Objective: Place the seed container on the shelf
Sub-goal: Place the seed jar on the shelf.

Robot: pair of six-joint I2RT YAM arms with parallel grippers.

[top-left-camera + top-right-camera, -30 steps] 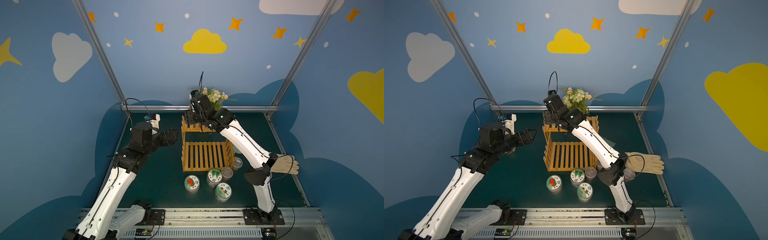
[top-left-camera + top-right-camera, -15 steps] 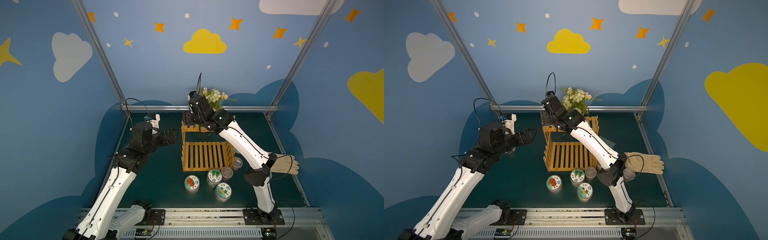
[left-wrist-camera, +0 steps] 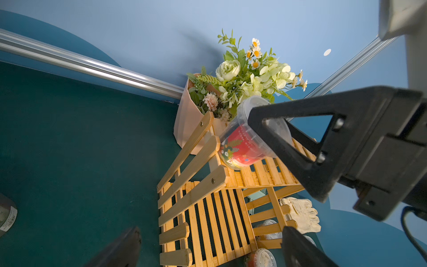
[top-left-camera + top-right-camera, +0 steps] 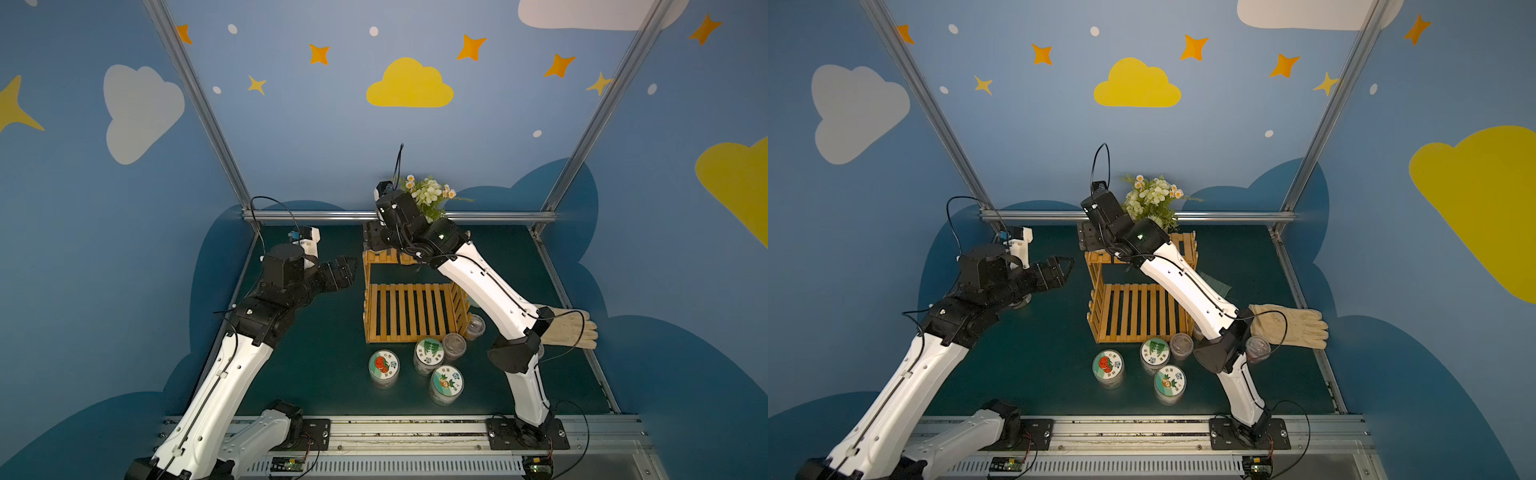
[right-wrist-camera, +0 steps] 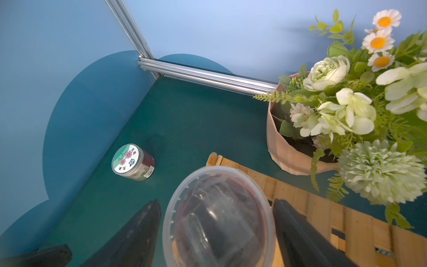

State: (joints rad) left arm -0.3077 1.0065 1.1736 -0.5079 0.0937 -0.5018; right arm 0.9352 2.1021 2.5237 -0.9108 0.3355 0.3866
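The seed container [image 3: 242,148], a clear tub with a red label, sits at the left end of the shelf's [image 4: 409,311] upper tier. My right gripper [image 5: 216,203] straddles this tub [image 5: 217,219], open, with a thin gap showing on each side of it. In both top views the right wrist [image 4: 1104,216] hides the tub. My left gripper [image 4: 349,270] hovers open and empty left of the shelf [image 4: 1133,311], level with its upper tier. The left wrist view shows the slatted rack [image 3: 208,208] between my left gripper's [image 3: 211,252] blurred fingers.
A pink flower pot [image 5: 284,148] stands right behind the shelf. Three labelled jars [image 4: 428,353] and two clear-lidded ones [image 4: 454,345] sit before the shelf. A glove [image 4: 569,328] lies at the right. A flower-labelled jar [image 5: 132,161] stands far left, under my left arm.
My right wrist has shifted slightly toward the left above the upper tier. The left arm has not moved.
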